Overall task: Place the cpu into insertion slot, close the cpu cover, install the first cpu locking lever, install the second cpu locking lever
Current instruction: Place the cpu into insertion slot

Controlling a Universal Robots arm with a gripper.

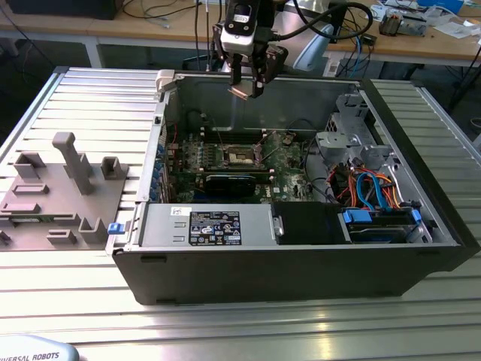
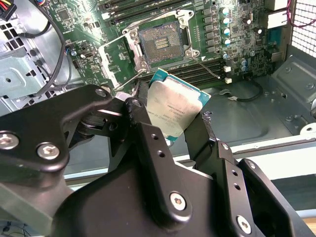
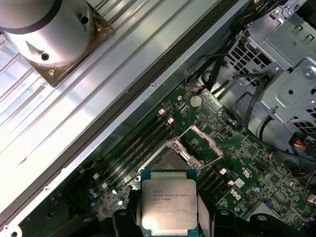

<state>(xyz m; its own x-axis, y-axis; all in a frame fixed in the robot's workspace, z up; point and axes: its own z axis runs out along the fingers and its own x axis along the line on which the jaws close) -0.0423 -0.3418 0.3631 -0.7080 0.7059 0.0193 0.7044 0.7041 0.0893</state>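
Exterior view: gripper (image 1: 246, 84) hangs in the upper middle of the frame, above the open computer case (image 1: 301, 267) and up off the board. The cpu (image 1: 241, 91) is pinched between its fingertips, with the tan face showing here.

Both wrist views: gripper (image 2: 173, 126) (image 3: 169, 223) is clamped on the cpu (image 2: 173, 103) (image 3: 169, 205), with black fingers (image 2: 148, 143) bearing on two opposite edges. The silvery face is turned toward both cameras and a teal border shows round it. The chip sits tilted in the second wrist view and square-on in the first wrist view.

The insertion slot (image 1: 240, 156) sits in the centre of the exterior view, in the middle of the green circuit board (image 1: 289, 159). It is a dark recess with a metal rim (image 2: 160, 43) (image 3: 170, 160) and it holds no chip. The cpu is well apart from it, held in the air over the board.

The cpu cover (image 2: 116, 55) (image 3: 200, 139) is swung up and open, just beside the slot, and the board shows through its square window. A thin wire lever (image 2: 207, 66) lies slanted on the slot's other side, unlatched.

Other items, exterior view: a labelled power supply (image 1: 214, 226) lies along the case's near wall and blue cables (image 1: 372, 188) are at the exterior view's right. A grey fixture tray (image 1: 68, 192) is on the ribbed metal counter (image 1: 225, 331) at the exterior view's left.
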